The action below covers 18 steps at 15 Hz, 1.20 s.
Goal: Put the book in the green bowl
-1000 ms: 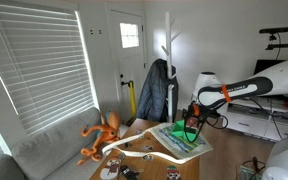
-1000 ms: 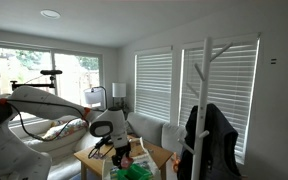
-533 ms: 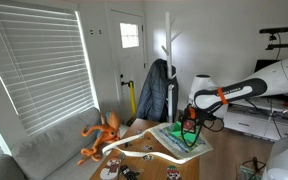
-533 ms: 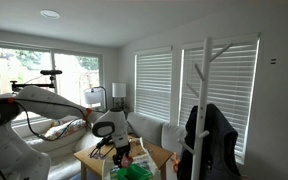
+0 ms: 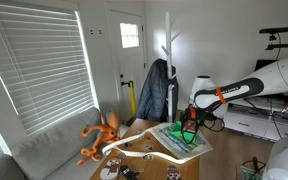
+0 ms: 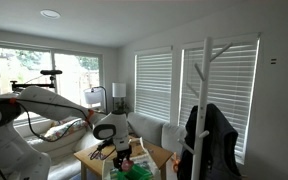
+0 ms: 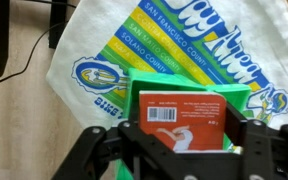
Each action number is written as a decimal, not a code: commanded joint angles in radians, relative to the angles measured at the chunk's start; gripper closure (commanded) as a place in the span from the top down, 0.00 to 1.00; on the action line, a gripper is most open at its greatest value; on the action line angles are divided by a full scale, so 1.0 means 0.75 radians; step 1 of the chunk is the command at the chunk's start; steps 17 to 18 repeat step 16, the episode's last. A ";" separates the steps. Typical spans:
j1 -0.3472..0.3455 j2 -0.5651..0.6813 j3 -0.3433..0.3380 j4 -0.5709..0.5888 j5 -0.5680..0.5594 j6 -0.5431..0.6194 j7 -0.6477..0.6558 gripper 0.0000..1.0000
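Gripping the red rectangular book [image 7: 181,118], the hand [image 7: 184,145] is clamped on its sides, holding it over the small bright green plastic bowl [image 7: 184,82], which sits on a white printed cloth bag [image 7: 104,50].

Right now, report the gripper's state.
The gripper is closed on the book, holding it just above the green bowl.

White rounded arm [image 5: 252,86] links at right of frame, orange band [image 5: 224,95] near the wrist; black, angular gripper [image 7: 180,150] linkages across wrist view's bottom.
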 commanded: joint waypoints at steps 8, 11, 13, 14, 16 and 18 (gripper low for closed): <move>0.010 -0.030 -0.035 0.011 0.053 -0.002 0.011 1.00; 0.056 -0.127 -0.051 -0.017 0.111 0.045 -0.090 1.00; 0.083 -0.211 0.002 -0.018 0.065 0.006 -0.161 1.00; 0.105 -0.239 0.041 -0.010 0.053 -0.027 -0.174 1.00; 0.079 -0.167 0.029 0.010 0.068 0.006 -0.156 1.00; 0.079 -0.167 0.029 0.010 0.068 0.006 -0.156 1.00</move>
